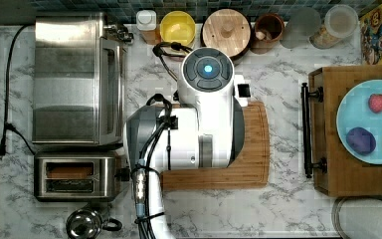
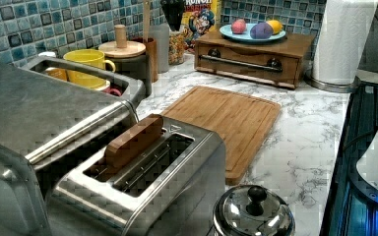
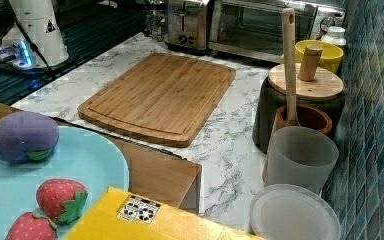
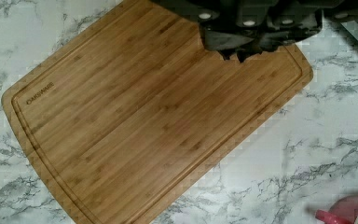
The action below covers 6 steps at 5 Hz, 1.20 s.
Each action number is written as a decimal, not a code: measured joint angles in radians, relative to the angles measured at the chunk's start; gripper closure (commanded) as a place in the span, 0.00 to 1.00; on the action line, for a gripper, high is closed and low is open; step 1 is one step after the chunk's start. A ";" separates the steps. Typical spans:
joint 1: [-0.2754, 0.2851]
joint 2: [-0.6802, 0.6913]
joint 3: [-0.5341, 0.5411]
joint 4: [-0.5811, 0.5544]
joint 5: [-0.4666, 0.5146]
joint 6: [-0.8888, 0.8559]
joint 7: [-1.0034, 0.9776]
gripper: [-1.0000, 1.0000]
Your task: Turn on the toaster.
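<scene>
The toaster is a small steel box at the top view's lower left, with a brown slice in one of its two slots. In the left view the toaster is close by, and in the right view the toaster stands far back with a dark lever and knobs on its end. In the top view the white arm hangs over the wooden cutting board, to the right of the toaster. My gripper hovers above the board, shut and holding nothing.
A large steel toaster oven sits beside the toaster and a round kettle on its other side. Jars, a yellow mug and a lidded canister line the back wall. A wooden box carries a blue plate of toy fruit.
</scene>
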<state>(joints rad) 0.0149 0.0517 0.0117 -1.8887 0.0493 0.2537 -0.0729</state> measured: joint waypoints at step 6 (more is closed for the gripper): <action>0.031 -0.049 0.074 -0.225 0.184 0.190 -0.353 1.00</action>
<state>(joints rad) 0.0461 0.0023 0.0857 -2.1133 0.2333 0.4438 -0.4260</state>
